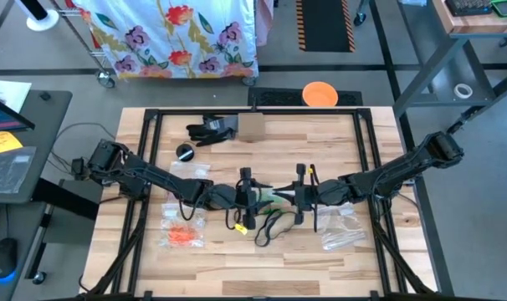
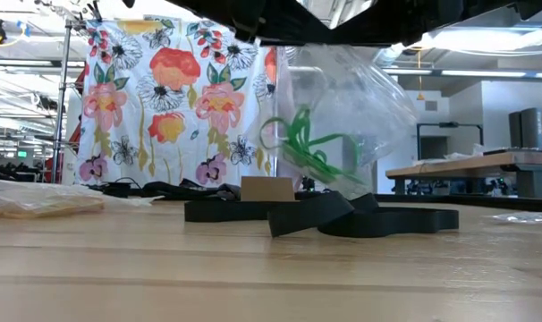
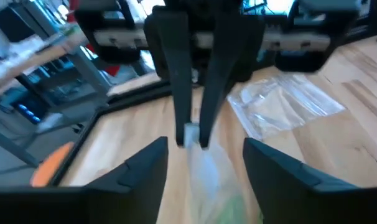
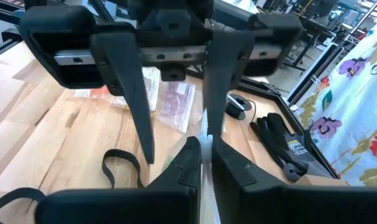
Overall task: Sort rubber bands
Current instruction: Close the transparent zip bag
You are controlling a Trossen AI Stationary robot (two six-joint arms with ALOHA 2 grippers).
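No writing can be read anywhere. A clear plastic zip bag [image 2: 342, 116] with thin green rubber bands [image 2: 311, 148] inside is held up over the middle of the wooden surface [image 1: 237, 267]. Its edge is pinched by the right gripper [image 4: 204, 155], fingers pressed together. The left gripper [image 3: 204, 162] is spread wide just beside it. Orange rubber bands [image 1: 182, 235] in another clear bag are seen near the left arm. Black straps [image 2: 342, 215] lie under the bag. Black gloves [image 1: 210, 129] and a small cardboard box [image 1: 250, 126] are seen farther back.

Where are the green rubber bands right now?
The green rubber bands sit inside a clear bag hanging above mid-table, between the two grippers, over the black straps in the low view.
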